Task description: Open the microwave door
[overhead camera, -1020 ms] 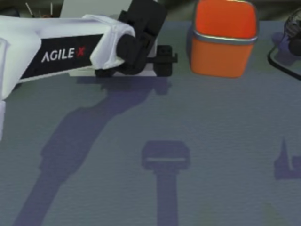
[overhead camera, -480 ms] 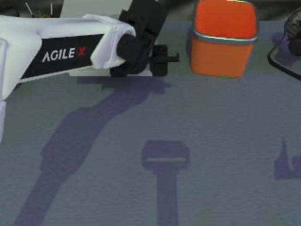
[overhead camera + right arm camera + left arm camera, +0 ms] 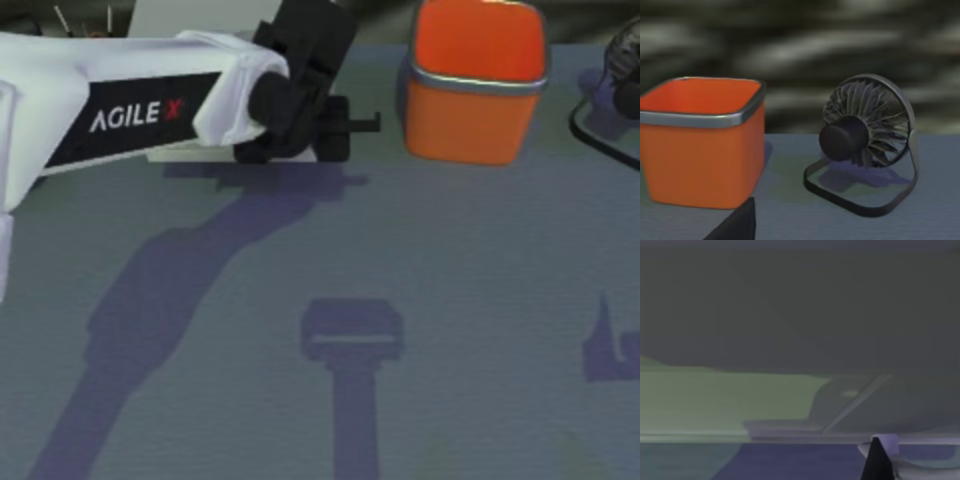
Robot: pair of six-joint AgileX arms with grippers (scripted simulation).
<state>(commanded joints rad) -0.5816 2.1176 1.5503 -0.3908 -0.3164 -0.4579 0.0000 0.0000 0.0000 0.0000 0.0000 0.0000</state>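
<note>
Top view: left arm (image 3: pixel 150 110) reaches across the far left of the table (image 3: pixel 450 300), largely covering the microwave (image 3: pixel 200 15), of which only a pale top surface shows at the far edge. Left gripper (image 3: pixel 350 124) sits at the microwave's front right corner; whether it is clenched or released cannot be told. Door not distinguishable. Orange bin (image 3: pixel 478 80) stands just to the right, a black fan (image 3: pixel 867 137) beyond it. Right gripper not visible in this view.
</note>
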